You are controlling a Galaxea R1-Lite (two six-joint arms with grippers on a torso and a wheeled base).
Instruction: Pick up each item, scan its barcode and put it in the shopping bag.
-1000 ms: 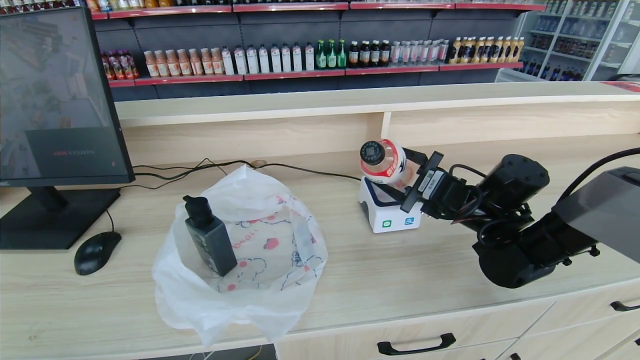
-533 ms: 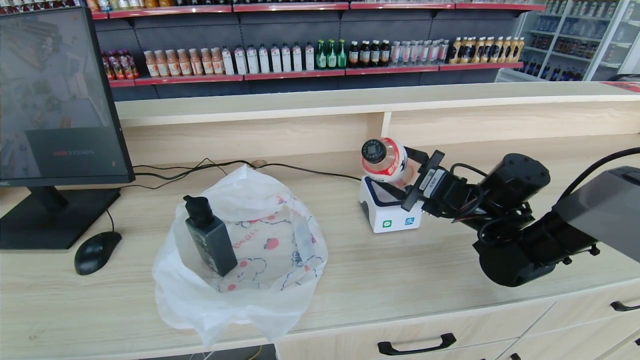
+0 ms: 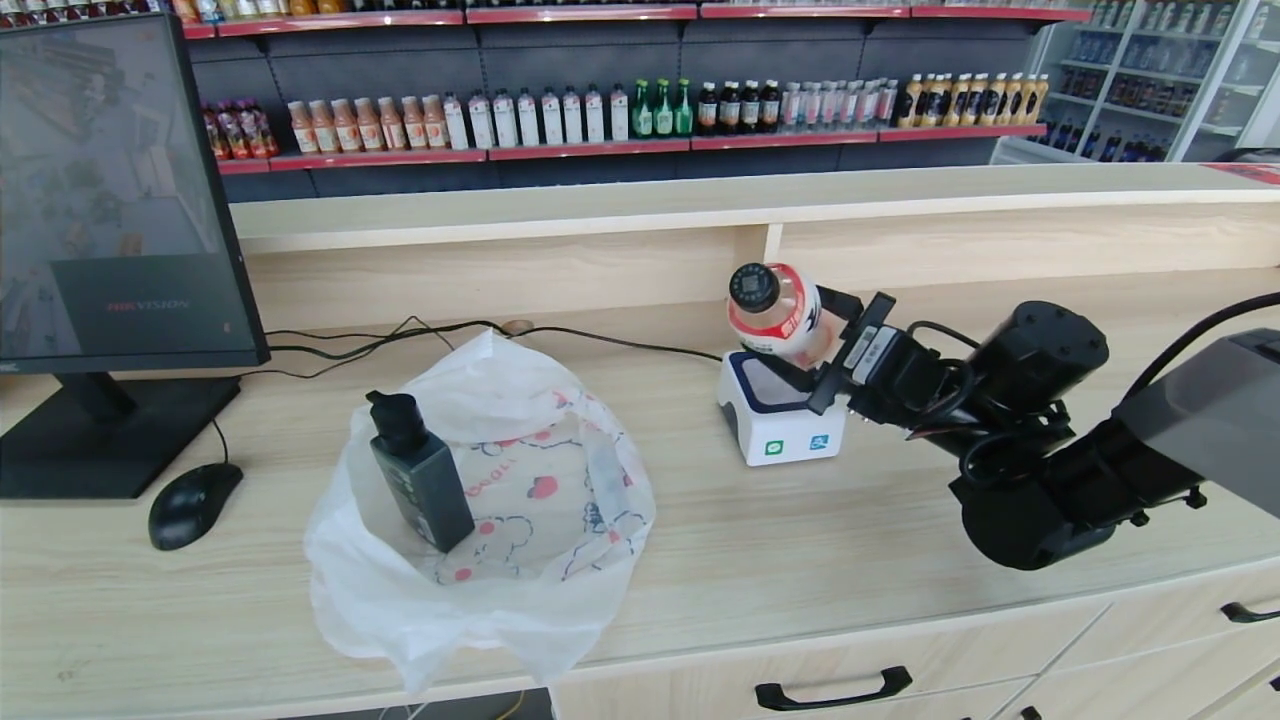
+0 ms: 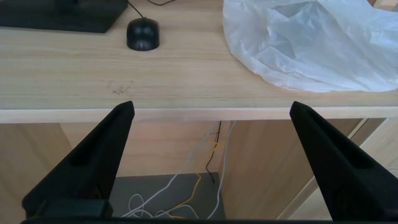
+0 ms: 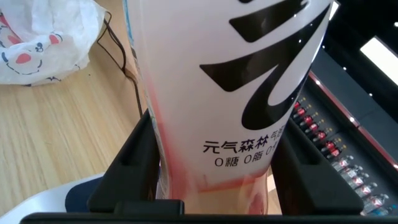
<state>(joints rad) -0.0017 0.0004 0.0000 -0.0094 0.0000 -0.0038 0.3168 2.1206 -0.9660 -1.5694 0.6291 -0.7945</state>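
A pink drink bottle (image 3: 779, 312) with a black cap and a white-and-red label hangs tilted just above the white scanner (image 3: 776, 411), held in my right gripper (image 3: 822, 330), which is shut on it. In the right wrist view the bottle (image 5: 224, 93) sits between the black fingers (image 5: 134, 155). The white plastic shopping bag (image 3: 500, 520) lies open on the counter left of the scanner, with a dark rectangular bottle (image 3: 417, 473) standing in it. My left gripper (image 4: 211, 162) hangs open below the counter's front edge, near the bag (image 4: 311, 43).
A monitor (image 3: 110, 200) on its stand and a black mouse (image 3: 192, 502) occupy the counter's left. Black cables (image 3: 420, 335) run along the back. A raised counter ledge (image 3: 700, 210) stands behind the scanner. Drawers (image 3: 830, 690) line the front below.
My right gripper has lifted the bottle a little higher above the scanner and tilted it more upright. The bag and its dark bottle have stayed put.
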